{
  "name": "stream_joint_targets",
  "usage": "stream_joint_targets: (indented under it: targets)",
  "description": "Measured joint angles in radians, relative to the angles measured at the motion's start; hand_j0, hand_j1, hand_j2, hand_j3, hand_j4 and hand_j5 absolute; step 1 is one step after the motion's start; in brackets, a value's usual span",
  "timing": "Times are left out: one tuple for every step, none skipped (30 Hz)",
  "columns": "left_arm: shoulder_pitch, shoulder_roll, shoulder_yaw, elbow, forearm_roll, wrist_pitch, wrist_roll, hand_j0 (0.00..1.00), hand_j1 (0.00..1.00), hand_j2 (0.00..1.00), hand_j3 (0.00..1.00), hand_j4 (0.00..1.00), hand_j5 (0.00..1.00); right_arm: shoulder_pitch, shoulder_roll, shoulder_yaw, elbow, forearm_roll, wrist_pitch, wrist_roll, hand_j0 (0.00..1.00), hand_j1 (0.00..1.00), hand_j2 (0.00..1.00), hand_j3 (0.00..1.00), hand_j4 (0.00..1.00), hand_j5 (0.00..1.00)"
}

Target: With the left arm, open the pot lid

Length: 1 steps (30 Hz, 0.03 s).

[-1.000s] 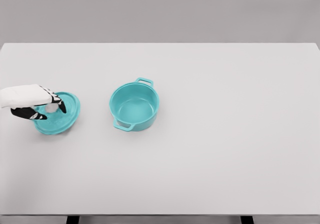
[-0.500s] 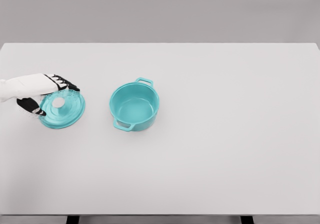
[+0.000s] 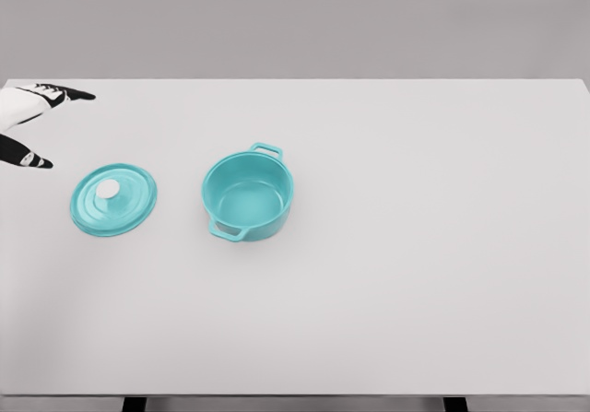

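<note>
The left hand [image 3: 28, 122] shows at the far left edge of the head view, only partly in frame. Its fingers [image 3: 72, 93] are spread apart and straight, with dark tips, and they hold nothing. The thumb or a lower finger points toward the right, well above the desk surface as seen here, and the hand sits up and to the left of the lid, clear of it.

The lid [image 3: 113, 199] lies flat on the desk, knob side up, with its pale round knob [image 3: 109, 189] near the middle. It is teal with ringed ridges on top. It rests to the left of the pot, apart from it, with a strip of bare desk between them.

The pot [image 3: 247, 192] stands upright and uncovered near the middle of the desk, slightly left of centre. It is the same teal, and its inside shows down to the bottom. One loop handle points to the back right, the other to the front left.

The desk [image 3: 415, 246] is white, with a grey wall behind it.
</note>
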Motion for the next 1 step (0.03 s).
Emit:
stream_joint_targets:
  targets:
    - [0.000,-0.001,0.001,0.000,0.000,0.000,0.000,1.00,1.00,1.00,1.00,1.00,1.00,0.000,0.000,0.000,0.000,0.000,0.000,0.000,1.00,1.00,1.00,1.00,1.00,1.00]
